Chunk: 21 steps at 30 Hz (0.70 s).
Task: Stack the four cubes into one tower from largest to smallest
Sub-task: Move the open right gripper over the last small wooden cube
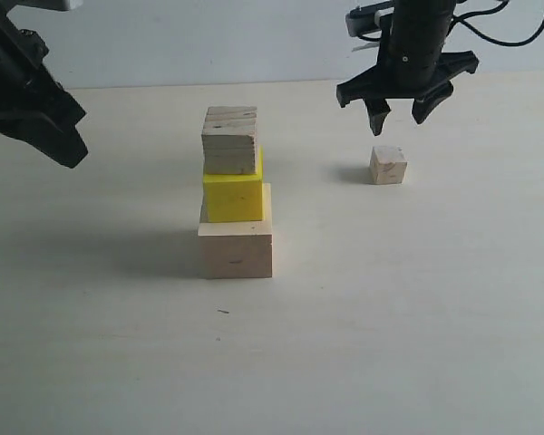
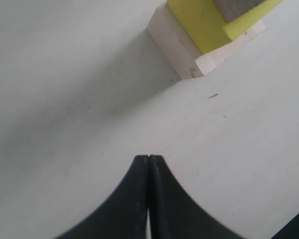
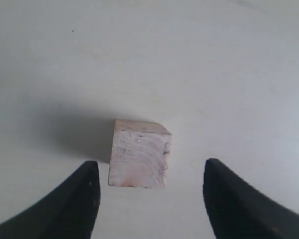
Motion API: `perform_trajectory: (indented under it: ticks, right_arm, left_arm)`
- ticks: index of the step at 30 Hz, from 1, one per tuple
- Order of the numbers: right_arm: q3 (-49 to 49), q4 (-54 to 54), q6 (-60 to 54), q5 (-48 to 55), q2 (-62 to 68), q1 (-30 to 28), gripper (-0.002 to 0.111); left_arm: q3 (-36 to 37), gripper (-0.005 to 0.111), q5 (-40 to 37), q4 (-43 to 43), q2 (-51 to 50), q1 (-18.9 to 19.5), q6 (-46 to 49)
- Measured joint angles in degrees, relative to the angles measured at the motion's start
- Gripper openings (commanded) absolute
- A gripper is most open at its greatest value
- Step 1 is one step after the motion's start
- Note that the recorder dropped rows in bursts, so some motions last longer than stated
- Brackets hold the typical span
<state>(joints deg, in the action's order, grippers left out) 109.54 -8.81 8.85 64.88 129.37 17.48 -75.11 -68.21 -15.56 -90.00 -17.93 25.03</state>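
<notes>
Here, three-cube tower upright; small cube flat below wide-spread right gripper; left gripper pressed together.

Bright, diffuse light falls evenly on the pale bench. The tower casts a soft, wide shadow toward the left hand. Wrist views render near fingertips blurred.

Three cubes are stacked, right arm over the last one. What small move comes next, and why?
Probably lower the right gripper straight down until its open fingers straddle the small cube. The fingers stand wide above it, touching nothing, and the cube sits alone on the table, the only piece missing from the three-cube stack.
</notes>
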Motion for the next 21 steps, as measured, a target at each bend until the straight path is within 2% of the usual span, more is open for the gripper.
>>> perform_trajectory:
  ticks: [21]
  right_arm:
    - [0.0, 4.1, 1.3, -1.5, 5.8, 0.0, 0.059]
  left_arm:
    - [0.0, 0.0, 0.7, 0.0, 0.0, 0.0, 0.0]
